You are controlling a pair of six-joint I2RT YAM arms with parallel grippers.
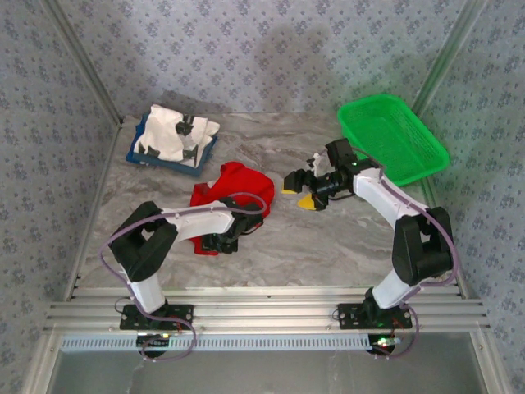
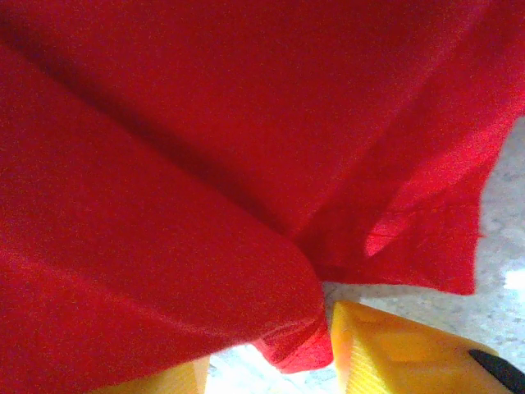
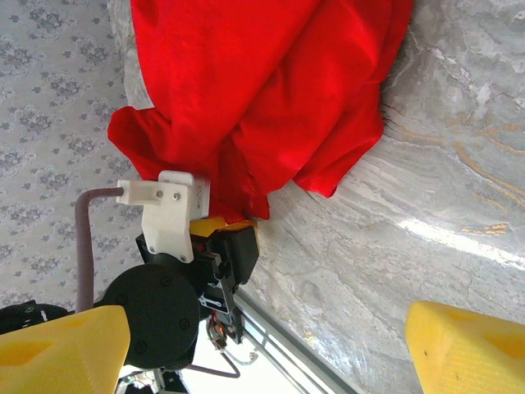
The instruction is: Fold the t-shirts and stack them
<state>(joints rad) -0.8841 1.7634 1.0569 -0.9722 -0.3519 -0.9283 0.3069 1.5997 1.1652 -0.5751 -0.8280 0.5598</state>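
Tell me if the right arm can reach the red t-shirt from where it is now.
Probably yes. The right gripper hangs open just beside the red t-shirt, facing it, with only bare table between them. The left gripper is at the shirt's near edge, clear of that path.

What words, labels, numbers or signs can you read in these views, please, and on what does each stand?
No text can be read.
The black marks on the white t-shirt are too small to make out as letters.
The red t-shirt bears no print on its visible folds.
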